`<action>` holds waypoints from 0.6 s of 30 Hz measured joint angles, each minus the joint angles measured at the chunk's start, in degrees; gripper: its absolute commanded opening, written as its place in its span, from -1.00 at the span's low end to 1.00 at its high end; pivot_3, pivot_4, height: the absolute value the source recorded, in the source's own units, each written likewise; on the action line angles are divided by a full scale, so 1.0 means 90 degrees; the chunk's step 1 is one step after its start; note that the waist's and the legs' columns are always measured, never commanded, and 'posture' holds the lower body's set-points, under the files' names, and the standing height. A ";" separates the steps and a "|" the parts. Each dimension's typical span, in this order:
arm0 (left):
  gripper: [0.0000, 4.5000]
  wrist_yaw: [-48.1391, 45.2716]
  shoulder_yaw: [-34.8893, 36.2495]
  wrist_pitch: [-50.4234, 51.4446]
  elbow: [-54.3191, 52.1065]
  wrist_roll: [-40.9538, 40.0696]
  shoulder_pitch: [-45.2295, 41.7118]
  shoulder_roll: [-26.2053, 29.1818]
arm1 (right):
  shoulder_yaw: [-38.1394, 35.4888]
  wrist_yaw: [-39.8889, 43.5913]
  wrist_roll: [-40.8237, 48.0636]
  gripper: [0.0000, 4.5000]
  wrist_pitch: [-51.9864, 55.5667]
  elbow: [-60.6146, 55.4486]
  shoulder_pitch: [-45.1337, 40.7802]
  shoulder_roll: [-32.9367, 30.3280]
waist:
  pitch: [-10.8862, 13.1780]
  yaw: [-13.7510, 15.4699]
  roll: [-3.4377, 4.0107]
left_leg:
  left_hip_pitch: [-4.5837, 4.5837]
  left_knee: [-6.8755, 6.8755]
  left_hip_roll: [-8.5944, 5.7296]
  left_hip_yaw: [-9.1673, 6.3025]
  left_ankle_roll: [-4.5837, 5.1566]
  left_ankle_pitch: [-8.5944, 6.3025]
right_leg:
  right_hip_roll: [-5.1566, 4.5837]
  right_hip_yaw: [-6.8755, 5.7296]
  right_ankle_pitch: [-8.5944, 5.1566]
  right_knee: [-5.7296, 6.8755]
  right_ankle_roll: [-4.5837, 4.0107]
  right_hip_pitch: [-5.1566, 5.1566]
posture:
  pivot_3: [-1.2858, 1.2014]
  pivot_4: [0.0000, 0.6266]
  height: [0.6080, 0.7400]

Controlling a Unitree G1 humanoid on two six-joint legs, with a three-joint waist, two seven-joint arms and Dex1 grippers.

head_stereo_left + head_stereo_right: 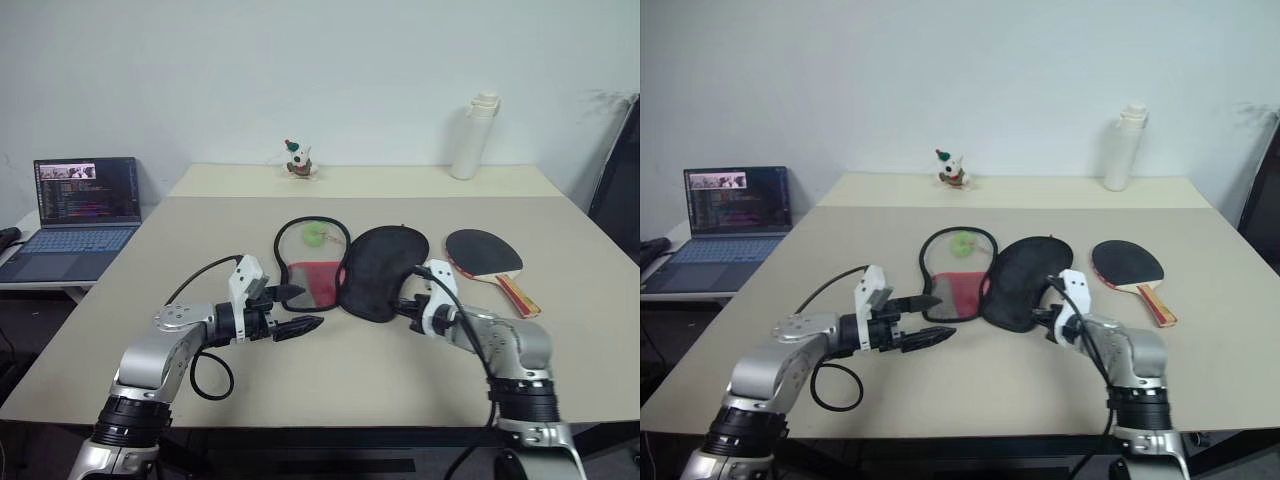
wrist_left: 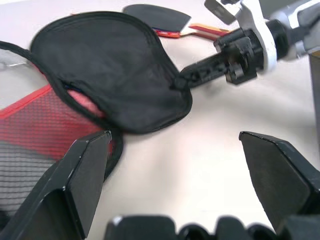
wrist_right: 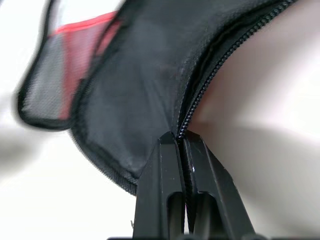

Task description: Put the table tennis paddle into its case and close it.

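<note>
The case (image 1: pixel 382 268) lies open and flat at the table's middle. Its black half is on the right; its red and mesh half (image 1: pixel 312 276) on the left holds a green pompom (image 1: pixel 314 234). My right gripper (image 3: pixel 180 141) is shut on the zip edge of the black half, at its near right rim (image 1: pixel 402 306). Just left of the mesh half, my left gripper (image 1: pixel 306 308) stands open with nothing between its fingers, pointing at the case. The table tennis paddle (image 1: pixel 484 252) rests on the table to the right of the case, handle toward the near right.
An open laptop (image 1: pixel 85 205) sits on a side table at the left. A white bottle (image 1: pixel 473 137) and a small toy figure (image 1: pixel 298 160) stand on the far table. A dark chair back (image 1: pixel 620 180) is at the right edge.
</note>
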 measured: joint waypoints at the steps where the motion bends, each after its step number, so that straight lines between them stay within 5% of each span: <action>1: 1.00 -0.0007 -0.0031 -0.0001 -0.0006 -0.0001 -0.0001 -0.0011 | -0.0030 0.0094 0.0030 -0.99 0.0092 0.0001 0.0000 -0.0188 | 0.0000 -0.0004 0.0000 | -0.0001 0.0000 0.0000 0.0000 0.0000 0.0000 | 0.0001 0.0000 -0.0001 0.0000 0.0001 0.0000 | 0.03 -0.52 1.00; 7: 1.00 -0.0008 -0.0197 -0.0045 0.0009 0.0003 -0.0085 -0.0056 | -0.0030 0.0662 0.0118 -0.99 0.0228 0.0252 -0.0053 -0.1190 | 0.0002 -0.0004 -0.0003 | -0.0001 -0.0001 0.0001 0.0002 0.0003 -0.0002 | 0.0005 0.0002 -0.0017 -0.0004 0.0028 0.0000 | 0.03 -0.52 1.00; 15: 1.00 0.0074 -0.0267 -0.0269 0.0127 0.0052 -0.0151 -0.0189 | 0.0214 0.1091 0.0063 -0.99 0.0029 0.0933 -0.0508 -0.1548 | 0.0003 -0.0016 -0.0005 | -0.0002 -0.0001 0.0004 0.0004 0.0006 -0.0004 | 0.0010 0.0004 -0.0016 -0.0006 0.0028 0.0000 | 0.03 -0.52 1.00; 18: 1.00 0.0119 -0.0271 -0.0327 0.0164 0.0091 -0.0187 -0.0227 | 0.0307 0.1085 -0.0054 -0.72 -0.0162 0.1144 -0.0589 -0.1544 | 0.0003 -0.0012 -0.0005 | -0.0003 0.0000 0.0003 0.0005 0.0006 -0.0004 | 0.0008 0.0005 -0.0016 -0.0007 0.0028 0.0000 | 0.03 -0.52 1.00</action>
